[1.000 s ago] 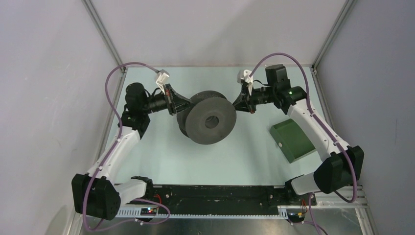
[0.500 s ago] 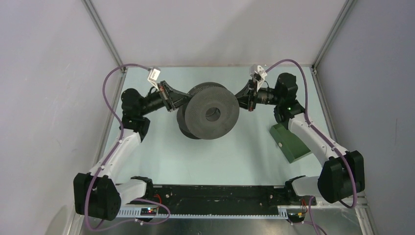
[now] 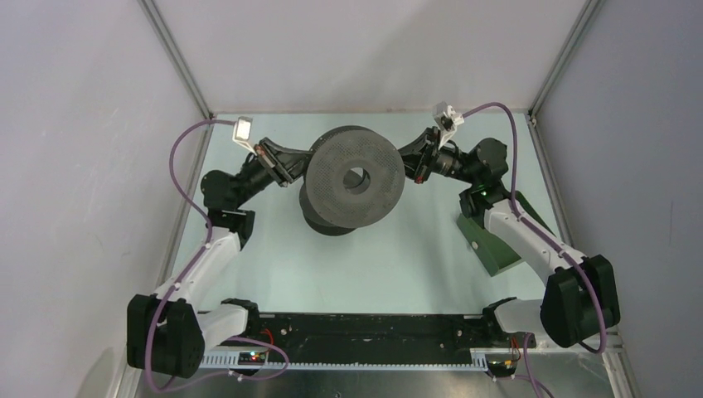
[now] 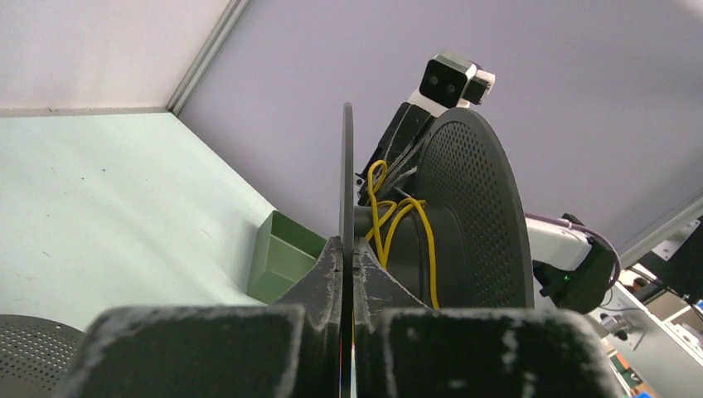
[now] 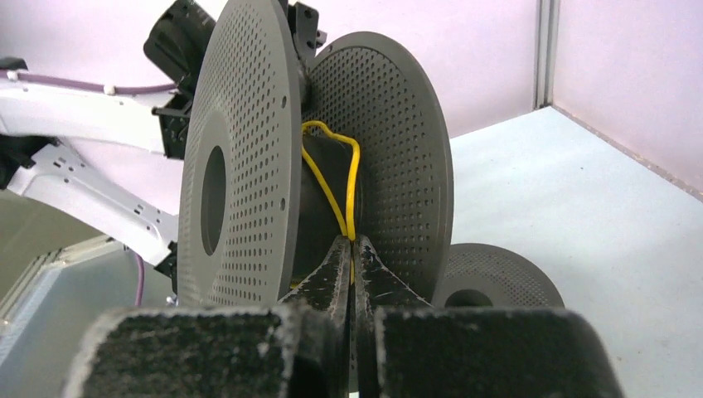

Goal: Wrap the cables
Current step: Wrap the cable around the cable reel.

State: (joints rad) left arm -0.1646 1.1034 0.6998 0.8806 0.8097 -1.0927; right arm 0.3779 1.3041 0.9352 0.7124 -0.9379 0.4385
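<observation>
A dark grey perforated spool [image 3: 332,178] hangs in the air between my two grippers, its flat face turned up toward the top camera. My left gripper [image 3: 297,170] [image 4: 347,249] is shut on the thin rim of one flange [image 4: 346,166]. A yellow cable [image 4: 430,269] [image 5: 351,222] loops loosely round the hub between the flanges. My right gripper [image 3: 408,162] [image 5: 351,245] is shut on a strand of that yellow cable just beside the hub.
A second grey spool [image 3: 322,220] [image 5: 497,274] [image 4: 25,352] lies flat on the table under the raised one. A green box [image 3: 497,239] [image 4: 286,253] sits at the right, close to my right forearm. Walls and frame posts close in the back and sides.
Both arms have carried the spool toward the back of the table and higher. Its face has tipped further up. Both grips held.
</observation>
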